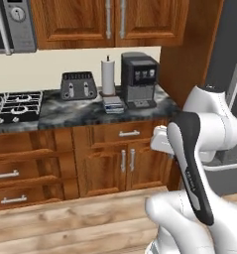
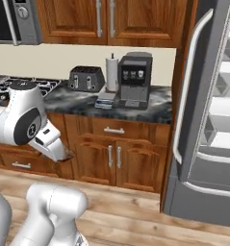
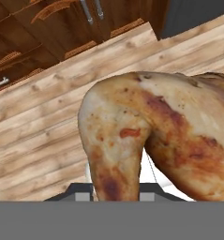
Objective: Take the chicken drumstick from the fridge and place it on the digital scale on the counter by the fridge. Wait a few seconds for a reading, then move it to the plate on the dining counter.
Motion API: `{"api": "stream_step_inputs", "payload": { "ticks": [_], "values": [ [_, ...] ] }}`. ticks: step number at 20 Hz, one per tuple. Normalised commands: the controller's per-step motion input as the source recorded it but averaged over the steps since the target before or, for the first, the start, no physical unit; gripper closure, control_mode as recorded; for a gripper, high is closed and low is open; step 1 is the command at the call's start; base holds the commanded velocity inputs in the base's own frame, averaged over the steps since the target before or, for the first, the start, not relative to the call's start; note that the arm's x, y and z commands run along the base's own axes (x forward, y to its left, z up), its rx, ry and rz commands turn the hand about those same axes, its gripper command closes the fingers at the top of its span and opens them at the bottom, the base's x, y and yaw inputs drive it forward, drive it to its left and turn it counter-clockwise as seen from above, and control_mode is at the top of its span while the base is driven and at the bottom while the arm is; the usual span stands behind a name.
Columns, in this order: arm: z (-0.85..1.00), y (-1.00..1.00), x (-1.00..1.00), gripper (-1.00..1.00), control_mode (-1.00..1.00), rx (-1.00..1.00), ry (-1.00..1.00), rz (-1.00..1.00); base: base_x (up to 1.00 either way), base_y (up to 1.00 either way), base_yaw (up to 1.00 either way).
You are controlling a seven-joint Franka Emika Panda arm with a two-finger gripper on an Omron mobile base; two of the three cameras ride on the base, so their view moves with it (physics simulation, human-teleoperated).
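The chicken drumstick [image 3: 151, 136] looms large and golden-brown in the hand view, with my gripper [image 3: 115, 190] shut on its lower end, above the wooden floor. In the base views my hand [image 2: 53, 143] hangs low in front of the lower cabinets, left of the fridge [image 2: 203, 120], whose steel door stands open on white shelves. The digital scale [image 1: 113, 104] [image 2: 105, 102] is a small pale slab on the marbled counter [image 1: 65, 113], bare on top, higher than my hand and farther back. The plate and the dining counter are out of view.
A black toaster [image 1: 78, 85] stands left of the scale, with a paper towel roll [image 1: 108, 75] behind it and a dark coffee machine [image 1: 139, 79] to its right. A gas hob [image 1: 13, 105] lies far left. Wall cabinets [image 1: 100, 22] hang above.
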Motion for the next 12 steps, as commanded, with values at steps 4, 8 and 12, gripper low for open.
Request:
{"api": "stream_step_inputs", "payload": {
  "ticks": [4,8,12],
  "values": [
    [0.0,0.0,0.0,1.0,1.0,0.0,0.0,0.0,0.73,0.34,0.0],
    [0.0,0.0,0.0,1.0,1.0,0.0,0.0,0.0,0.66,0.22,0.0],
    [0.0,0.0,0.0,1.0,1.0,0.0,0.0,0.0,0.56,0.21,0.0]
  ]
}}
